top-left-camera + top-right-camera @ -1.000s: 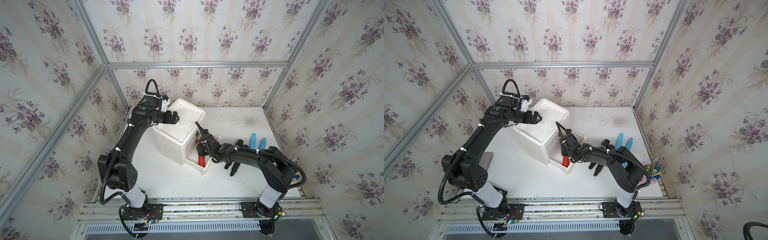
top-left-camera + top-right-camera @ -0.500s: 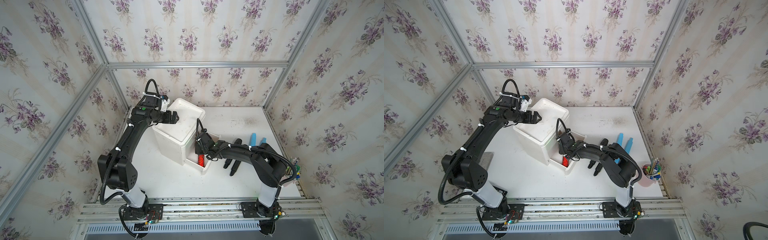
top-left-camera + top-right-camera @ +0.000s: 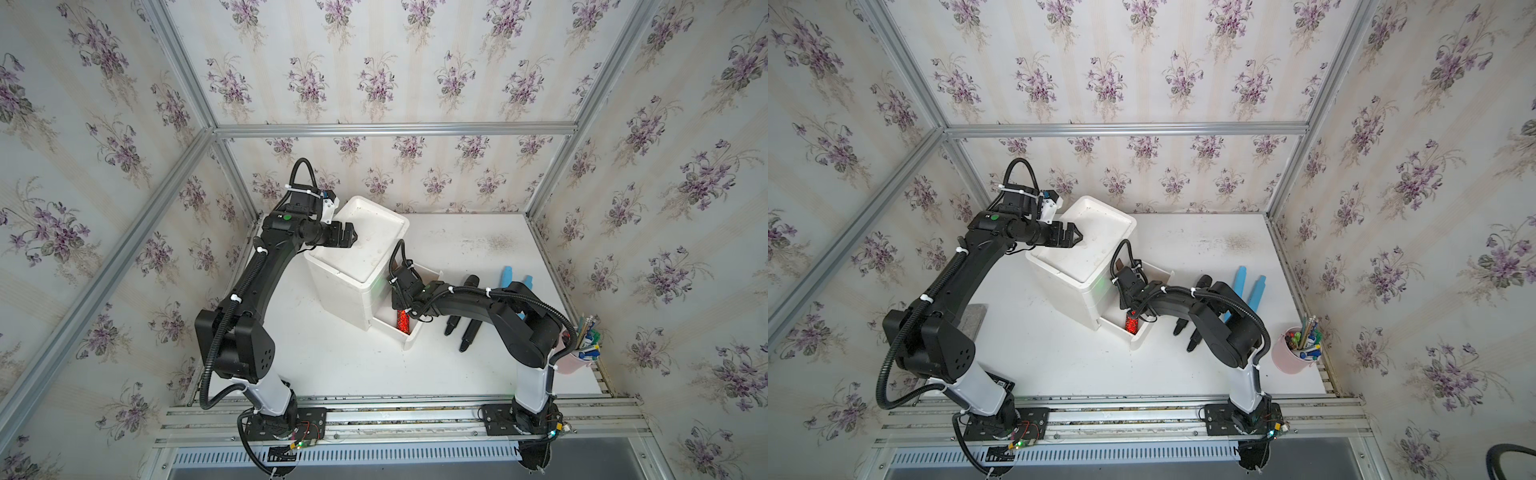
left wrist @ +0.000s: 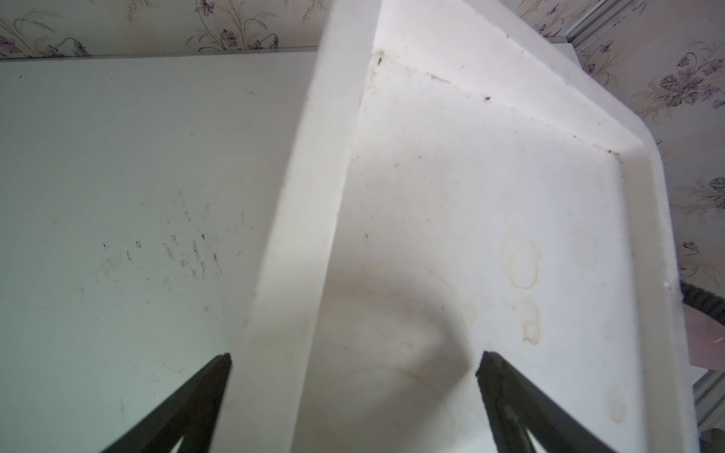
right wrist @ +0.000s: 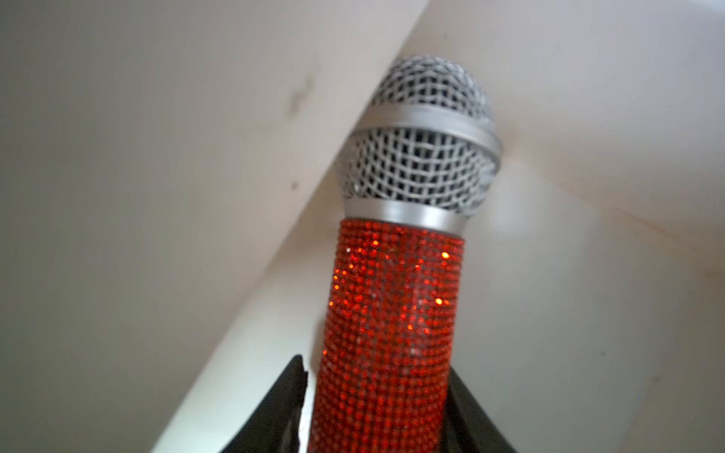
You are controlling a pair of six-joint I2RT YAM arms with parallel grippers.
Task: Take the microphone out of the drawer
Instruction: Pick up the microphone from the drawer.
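1. One pink cup [image 3: 1287, 357] of pens stands at the right near corner of the white tabletop [image 3: 353, 365]. From there I see bare tabletop running left along the front rail.
2. One pulled-out white drawer [image 3: 413, 338] holds one red rhinestone microphone with silver mesh head [image 5: 396, 294], the head near a drawer wall. My right gripper [image 5: 374, 364] is inside the drawer with a finger close on each side of the red handle. I cannot tell whether it is clamped.
3. Two black stick ends [image 3: 467, 340] show from under my right arm, just right of the drawer.
4. Two blue flat bars [image 3: 1243, 282] lie beyond them.
5. One white box cabinet [image 3: 345, 291]. My left gripper [image 4: 355, 356] has its jaws wide apart, straddling the cabinet's raised top rim and holding nothing.
6. Bare tabletop runs from the drawer to the back wall.
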